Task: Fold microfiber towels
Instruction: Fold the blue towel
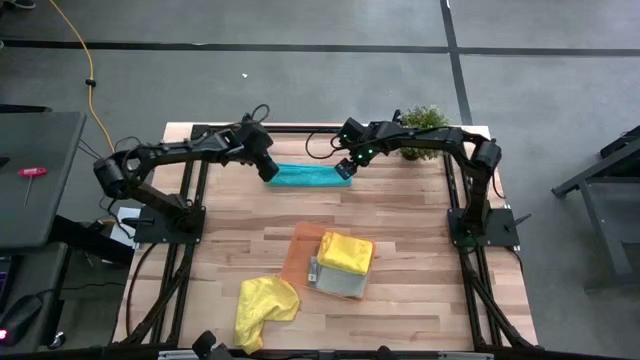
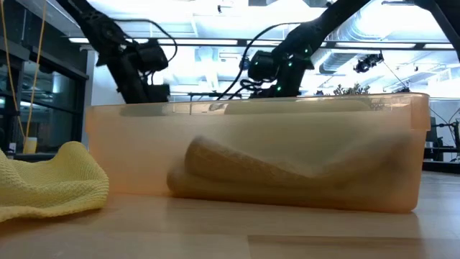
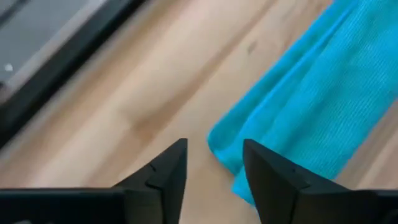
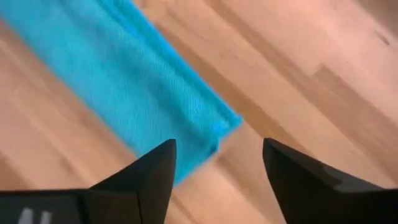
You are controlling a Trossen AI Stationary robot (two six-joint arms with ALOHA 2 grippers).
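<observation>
Both grippers spread open over the ends of the blue towel at the top centre of the table.

High view: blue towel (image 1: 305, 177) lies in a narrow strip at upper centre; left gripper (image 1: 268, 170) is over its left end, right gripper (image 1: 345, 169) over its right end. Orange tray (image 1: 300, 250) at lower centre holds a yellow towel (image 1: 346, 252) on a grey towel (image 1: 338, 284); a second yellow towel (image 1: 263, 307) lies crumpled at lower left. Plant (image 1: 423, 128) at upper right.
Low view: tray wall fills the centre, crumpled yellow towel at lower left, arms behind at the top.
Left wrist view: fingers (image 3: 166, 174) apart, towel corner between and beyond them, not pinched.
Right wrist view: fingers (image 4: 152, 174) wide apart, towel end between them, nothing gripped.
</observation>
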